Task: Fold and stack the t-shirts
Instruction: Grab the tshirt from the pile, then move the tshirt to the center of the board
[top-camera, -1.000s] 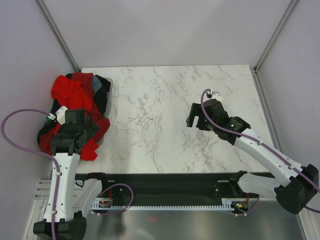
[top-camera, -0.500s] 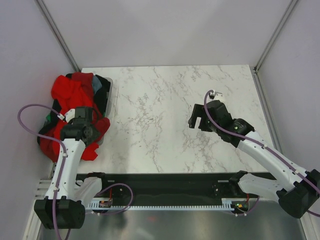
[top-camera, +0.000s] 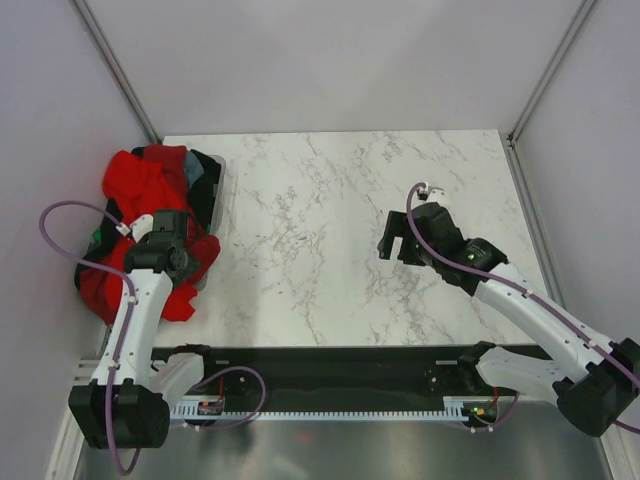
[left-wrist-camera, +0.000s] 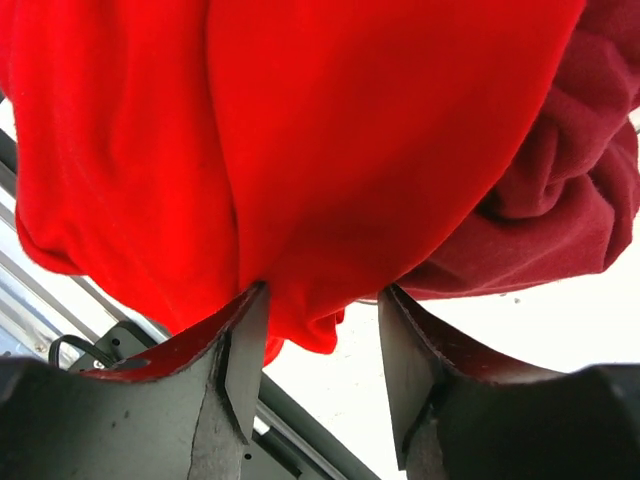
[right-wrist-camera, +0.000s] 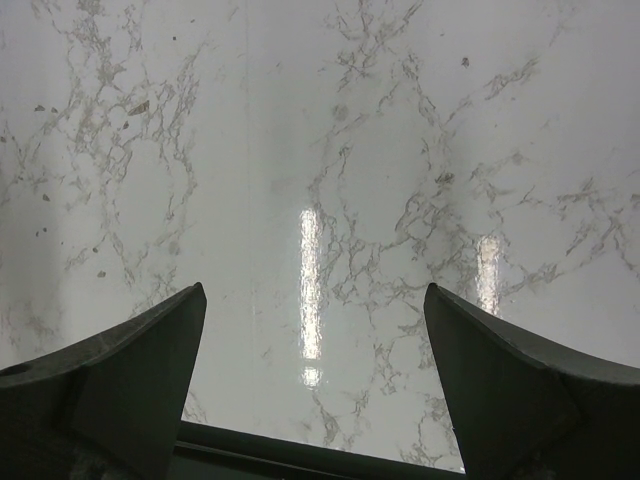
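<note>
A: Where do the shirts lie?

B: All in one rumpled heap of soft cloth t-shirts (top-camera: 140, 185) at the left edge, spilling over the clear plastic bin (top-camera: 212, 190) onto the white marble-patterned table (top-camera: 330, 200). Most are bright red, with a grey-blue t-shirt (top-camera: 195, 172) showing at the far side. None is folded yet.

A: And the grippers?

B: The left gripper (left-wrist-camera: 322, 300) is down at the near end of the heap. Its jaws stand partway in, one on each side of a hanging fold of the bright red t-shirt (left-wrist-camera: 350, 150). A dark red t-shirt (left-wrist-camera: 560, 200) bulges just to the right. The cloth touches one jaw, but I cannot tell whether it is truly pinched. The right gripper (right-wrist-camera: 315, 300) hangs over bare table, right of centre, with its jaws spread wide and nothing in them.

A: How will the cloth handle?

B: Light, limp, not fragile — I'd judge it will drape and drag, and neighbouring shirts may cling and come along. A bunched fold is a fair hold for pulling one free. For folding, better to take a shoulder seam or hem corner — then it hangs flat.
</note>
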